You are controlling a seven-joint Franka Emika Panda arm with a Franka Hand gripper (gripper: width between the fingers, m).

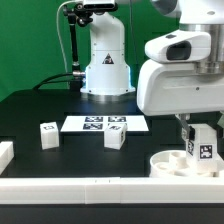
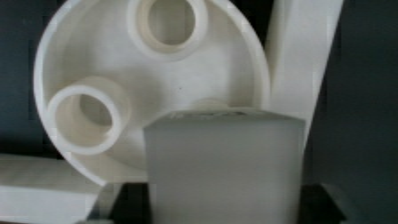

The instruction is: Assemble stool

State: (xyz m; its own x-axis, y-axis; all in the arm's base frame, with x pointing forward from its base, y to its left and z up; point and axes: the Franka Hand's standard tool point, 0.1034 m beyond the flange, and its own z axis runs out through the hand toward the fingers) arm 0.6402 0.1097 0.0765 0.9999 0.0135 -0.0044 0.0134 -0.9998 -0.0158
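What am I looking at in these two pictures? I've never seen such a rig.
A white robot arm puts furniture together from loose parts. One picture comes from a camera off the arm, the other from a camera on its wrist, looking past the gripper. On the black table lie the round seat with holes, two loose legs and a flat marker board. The gripper is shut on a third leg, held close to the seat.

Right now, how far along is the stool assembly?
Done: no leg visibly seated; the round white plastic seat disc shows two empty sockets. In hand: jaws shut on one blocky white leg over it. Left: seat that leg, then the two loose tagged white legs beside the marker board.
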